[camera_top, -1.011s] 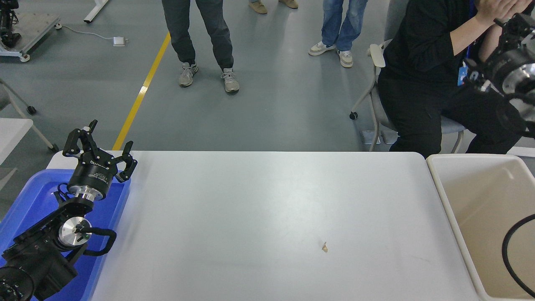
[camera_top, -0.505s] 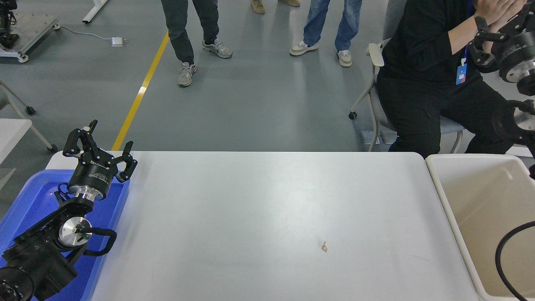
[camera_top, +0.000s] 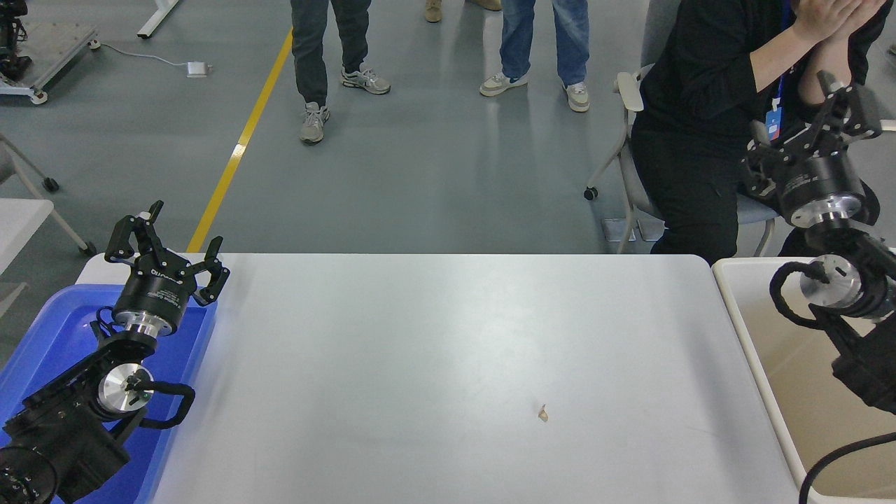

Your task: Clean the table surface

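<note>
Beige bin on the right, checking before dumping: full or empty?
Empty as far as visible: the beige bin shows bare floor, though the right arm hides part.

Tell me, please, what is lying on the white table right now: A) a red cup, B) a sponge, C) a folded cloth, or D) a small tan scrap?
D: the only thing on the table is a small tan scrap, lying right of centre near the front edge.
</note>
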Controlling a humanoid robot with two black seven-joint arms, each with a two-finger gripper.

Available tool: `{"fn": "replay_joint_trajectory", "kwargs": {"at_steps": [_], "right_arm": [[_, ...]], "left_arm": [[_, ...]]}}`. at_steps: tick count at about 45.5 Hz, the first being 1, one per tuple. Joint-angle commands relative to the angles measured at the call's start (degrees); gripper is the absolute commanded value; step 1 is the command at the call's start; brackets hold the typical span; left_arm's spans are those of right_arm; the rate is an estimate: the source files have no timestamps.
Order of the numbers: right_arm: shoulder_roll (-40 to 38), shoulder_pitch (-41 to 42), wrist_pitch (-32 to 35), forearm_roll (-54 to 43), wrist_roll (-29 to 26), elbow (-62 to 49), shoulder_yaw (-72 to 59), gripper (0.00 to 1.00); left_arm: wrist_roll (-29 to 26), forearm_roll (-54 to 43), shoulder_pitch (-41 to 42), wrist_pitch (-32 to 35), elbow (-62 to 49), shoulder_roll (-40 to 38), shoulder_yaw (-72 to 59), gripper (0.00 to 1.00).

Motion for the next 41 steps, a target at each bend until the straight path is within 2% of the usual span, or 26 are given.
{"fn": "replay_joint_trajectory", "kwargs": {"at_steps": [1,9,41], "right_arm": [[2.2,-4.2,-0.3,-0.8,0.6,-0.9,-1.2,0.98],[4.1,-4.2,-0.8,-0.7,0.6,-4.0,-2.1,0.98],[3.7,-2.4,-0.1,-0.6,0.7,-3.5,-1.7,0.98]], "left_arm": [[0.0,0.0,0.0,0.0,0.0,0.0,0.0,1.0],[0.0,0.0,0.0,0.0,0.0,0.0,0.0,1.0],[0.0,0.0,0.0,0.0,0.0,0.0,0.0,1.0]]}}
